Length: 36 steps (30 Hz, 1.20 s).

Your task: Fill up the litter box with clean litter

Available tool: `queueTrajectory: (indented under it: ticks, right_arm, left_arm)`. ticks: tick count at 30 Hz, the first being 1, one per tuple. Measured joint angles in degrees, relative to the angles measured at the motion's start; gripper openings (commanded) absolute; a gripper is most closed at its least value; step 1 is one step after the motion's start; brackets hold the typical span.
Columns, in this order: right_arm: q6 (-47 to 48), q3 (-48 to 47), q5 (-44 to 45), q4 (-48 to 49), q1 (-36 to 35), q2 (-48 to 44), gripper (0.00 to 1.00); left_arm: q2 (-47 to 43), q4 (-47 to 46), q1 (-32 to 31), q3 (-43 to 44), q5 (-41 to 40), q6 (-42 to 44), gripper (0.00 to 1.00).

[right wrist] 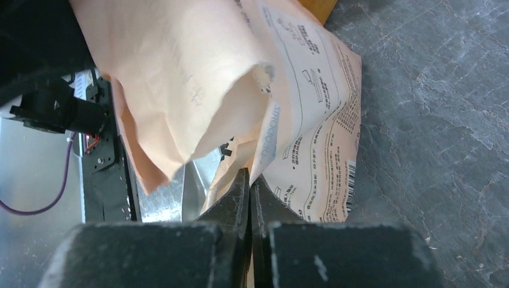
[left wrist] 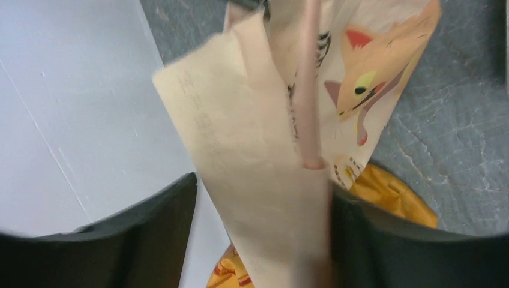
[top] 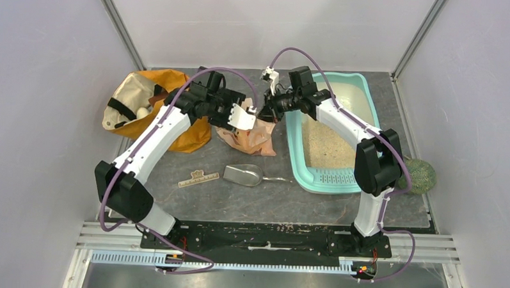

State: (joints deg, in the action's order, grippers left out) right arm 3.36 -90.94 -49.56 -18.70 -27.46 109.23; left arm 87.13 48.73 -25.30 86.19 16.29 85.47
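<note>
The litter box [top: 293, 145] is sitting at the 3 o'clock side of the table [top: 237, 204], its perforated lip pointing toward 6 o'clock. A thin layer of clean litter [top: 326, 150] is lying across its floor, so filling looks only partly done. The box looks stiff and is probably staying put by itself. The granules are loose and will likely run fast and scatter.

Just off the box's 9 o'clock wall, the litter pouch [top: 256, 134] is hanging between both arms. It is soft, crumpled printed film, likely slippery and floppy. Taking hold of flat seams or corners seems wiser than grasping its slack belly.

The right pincer [right wrist: 249, 180] is pinching tight on a thin fold at the pouch's edge. The left pincer [left wrist: 264, 183] is standing wide with a pouch flap between its fingers, apparently not clamping it.

At 6 o'clock from the pouch a metal scoop [top: 243, 175] is lying flat. An orange fabric bag [top: 157, 108] is slumping at 9 o'clock.
</note>
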Motion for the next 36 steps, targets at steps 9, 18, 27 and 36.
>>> queueTrajectory:
  ticks: [9, 18, 27, 36]
  right_arm:
    - [10.2, 0.0, -3.3, -5.4, 1.4, 0.0, 0.0]
    - [14.8, -4.3, -2.0, -6.7, 2.0, 0.0, 0.54]
    - [15.5, -5.8, 4.6, -9.7, -0.3, 0.0, 0.65]
    - [17.0, -6.4, 5.8, -14.2, -1.4, 0.0, 0.75]
  left_arm:
    - [5.5, 8.0, 3.5, 14.9, 3.3, -5.4, 0.02]
    - [7.8, 22.4, 7.8, 20.8, 12.3, -7.0, 0.02]
    - [-1.4, 17.6, 7.8, 8.0, 13.9, -6.7, 0.02]
    - [-2.7, 13.6, 7.4, 3.8, 14.1, -6.6, 0.02]
